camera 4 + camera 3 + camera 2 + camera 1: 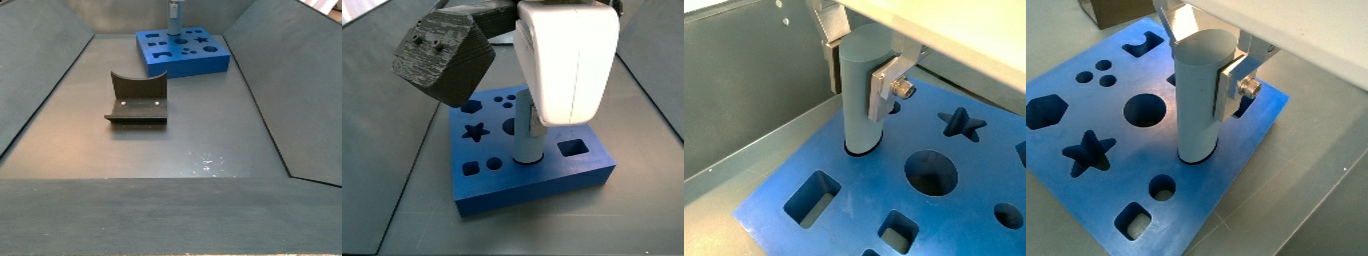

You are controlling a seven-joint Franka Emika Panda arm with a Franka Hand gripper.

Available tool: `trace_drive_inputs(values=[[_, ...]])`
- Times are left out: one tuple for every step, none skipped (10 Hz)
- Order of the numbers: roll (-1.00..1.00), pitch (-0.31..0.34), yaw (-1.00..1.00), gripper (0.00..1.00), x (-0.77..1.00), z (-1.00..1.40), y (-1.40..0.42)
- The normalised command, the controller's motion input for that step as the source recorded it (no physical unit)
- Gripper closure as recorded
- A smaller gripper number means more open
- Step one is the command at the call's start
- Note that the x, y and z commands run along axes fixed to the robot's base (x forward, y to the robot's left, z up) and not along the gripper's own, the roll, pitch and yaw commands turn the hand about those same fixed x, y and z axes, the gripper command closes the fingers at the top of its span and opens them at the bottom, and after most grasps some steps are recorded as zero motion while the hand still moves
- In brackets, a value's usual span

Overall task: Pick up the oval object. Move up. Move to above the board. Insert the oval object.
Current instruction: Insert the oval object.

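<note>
My gripper (1208, 72) is shut on the oval object (1197, 110), a tall pale blue-grey peg held upright between the silver fingers (1235, 84). The peg's lower end stands in a hole of the board (1080, 100), a bright-blue block with star, hexagon, round and square holes. In a wrist view a dark ring of the hole shows round the peg's foot (863, 150). Both side views show the peg (529, 138) upright on the board (543, 175), under the white hand. The far side view shows the board (187, 52) at the back with the gripper (173, 10) above it.
The fixture (138, 98) stands on the grey floor in front of the board. Grey bin walls (54, 80) slope up on all sides. A dark blocky part (442, 55) hangs beside the white hand (569, 60).
</note>
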Motion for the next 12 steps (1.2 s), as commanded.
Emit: trace_drive_inputs(values=[[0.08,-0.063,0.0,1.0,0.0,-0.48,-0.07],[0.02,-0.08,0.0,1.0,0.0,-0.52,0.0],[0.0,0.0,0.0,1.0,0.01,-0.06,0.0],[0.01,0.0,0.0,1.0,0.0,0.0,0.0],[0.02,0.0,0.0,1.0,0.09,-0.12,0.09],[0.11,-0.024,0.0,1.0,0.0,-0.23,0.0],[0.26,-0.223,0.0,1.0,-0.23,-0.63,-0.2],[0.28,-0.229,0.0,1.0,-0.28,-0.61,-0.19],[0.28,-0.236,0.0,1.0,-0.3,-0.61,-0.17],[0.25,-0.266,0.08,1.0,-0.31,-0.59,-0.15],[0.2,-0.294,0.11,1.0,-0.27,-0.6,-0.19],[0.14,-0.294,0.15,1.0,-0.13,-0.63,-0.18]])
